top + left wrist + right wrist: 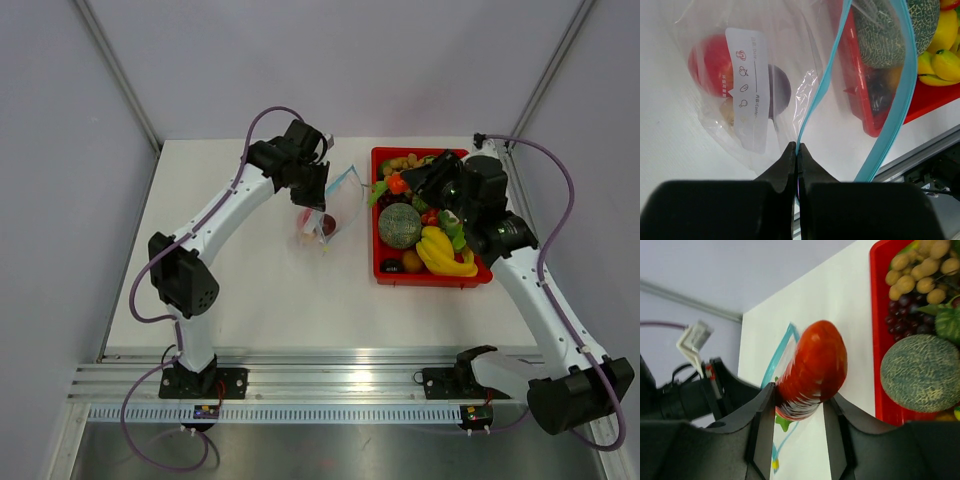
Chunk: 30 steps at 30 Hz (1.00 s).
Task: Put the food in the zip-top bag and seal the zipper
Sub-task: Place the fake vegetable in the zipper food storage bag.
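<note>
the right gripper (800, 395) held an orange-red carrot (815, 365) clamped between its two black fingers, above the white table (840, 295). behind it ran the teal zipper (777, 352). to the right, the red tray (879, 340) carried tan round fruits, dark grapes (907, 315) and a green melon (922, 372).

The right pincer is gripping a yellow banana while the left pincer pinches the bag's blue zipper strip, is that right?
Not quite. The right pincer grips a glossy orange-red food, not a banana. The right wrist view shows it plainly. The bananas lie in the red tray. The left pincer does pinch the blue zipper strip.
</note>
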Tool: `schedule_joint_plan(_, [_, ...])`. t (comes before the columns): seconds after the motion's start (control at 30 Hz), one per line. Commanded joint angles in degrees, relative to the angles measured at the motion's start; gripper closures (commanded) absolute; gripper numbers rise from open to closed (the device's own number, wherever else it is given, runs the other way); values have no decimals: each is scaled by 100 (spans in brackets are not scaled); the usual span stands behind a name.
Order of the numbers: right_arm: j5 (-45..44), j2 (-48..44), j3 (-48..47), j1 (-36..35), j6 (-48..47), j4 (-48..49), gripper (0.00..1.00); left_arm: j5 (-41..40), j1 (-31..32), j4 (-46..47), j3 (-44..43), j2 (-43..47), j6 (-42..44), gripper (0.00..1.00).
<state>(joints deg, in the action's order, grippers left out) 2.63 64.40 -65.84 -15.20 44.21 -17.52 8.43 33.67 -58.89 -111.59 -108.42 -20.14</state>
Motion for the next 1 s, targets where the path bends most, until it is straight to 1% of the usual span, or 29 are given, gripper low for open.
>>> schedule_joint_plan(0.0, [-456,28,-472,-526,-658,-638,87,106,-36,291,41,479,-130,100])
schedule_joint_plan(0.03, [-526,211,-673,-858,-711,-700,87,124,-36,291,41,480,-157,100])
schedule_joint_plan(0.13, [-921,687,-1061,-1326,-940,-937,87,168,-36,282,76,524,-201,100])
schedule_joint_plan(0.17, [-1062,792,-1140,-1597,-1010,-981,87,177,-36,273,67,532,-201,100])
schedule_joint_plan(0.27, [-1238,1127,-1308,-1959,-1054,-903,87,177,-36,247,120,611,-201,100])
schedule_joint_plan(0.53, [-1616,1935,-1721,-2303,-1133,-1034,86,247,-36,212,225,717,-175,100])
schedule_joint_plan(0.6, [-1714,2076,-1861,-2391,-1221,-1156,84,273,-36,220,225,726,-174,100])
schedule_joint_plan(0.63, [-1687,2190,-1905,-2478,-1247,-1192,73,274,-36,229,234,726,-174,100])
schedule_joint_plan(0.67, [-1661,2234,-1949,-2522,-1300,-1253,59,300,-36,238,234,735,-174,100])
schedule_joint_plan(0.7, [-1652,2304,-2028,-2549,-1335,-1289,47,300,-36,238,234,726,-183,100])
schedule_joint_plan(0.73, [-1652,2305,-2072,-2610,-1353,-1341,38,317,-36,238,226,726,-174,100])
schedule_joint_plan(0.77, [-1704,2305,-2099,-2628,-1379,-1429,25,318,-36,238,234,717,-174,100])
schedule_joint_plan(0.8, [-1731,2253,-2125,-2646,-1371,-1456,19,326,-36,238,226,717,-166,100])
schedule_joint_plan(0.83, [-1783,2200,-2126,-2646,-1388,-1491,17,326,-36,247,217,708,-166,100])
schedule_joint_plan(0.93, [-2134,1910,-2099,-2637,-1458,-1570,15,335,-36,247,217,700,-157,100])
schedule_joint_plan(0.97, [-2370,1822,-2082,-2628,-1476,-1614,16,335,-36,255,225,691,-148,100])
